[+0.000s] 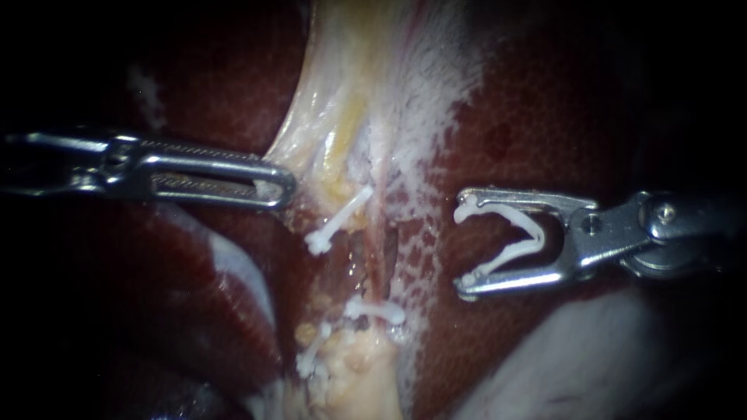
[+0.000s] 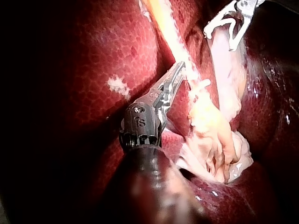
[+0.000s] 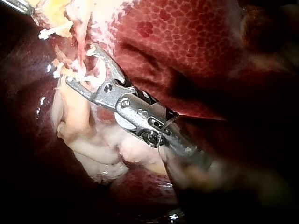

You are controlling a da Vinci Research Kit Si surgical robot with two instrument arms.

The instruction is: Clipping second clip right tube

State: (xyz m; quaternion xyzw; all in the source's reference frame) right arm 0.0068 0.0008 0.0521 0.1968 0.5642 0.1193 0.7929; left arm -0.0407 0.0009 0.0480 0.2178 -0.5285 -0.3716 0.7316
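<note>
We have our right instrument coming in from the right with its jaws spread wide around a white clip. Both jaws hold it from either side, and its open mouth faces left. The right tube, as best we can make it out, is the thin reddish strand running far to near down the middle of the field, just right of a dark gap. One clip already sits across its near part. Another clip lies slantwise on the neighbouring strand to the left.

Everything turns on one relation: the tube lies to the left of the loaded jaws, across a stretch of liver, not yet between them. Its long axis runs crosswise to the clip's mouth (a happy alignment, we think). The bare length just beyond the seated clip looks like the place to aim for, and the right instrument is plainly the one placed to reach it.

Our left instrument comes in from the left, its jaws closed together on the edge of the pale tissue beside the tubes, apparently holding it taut.
</note>
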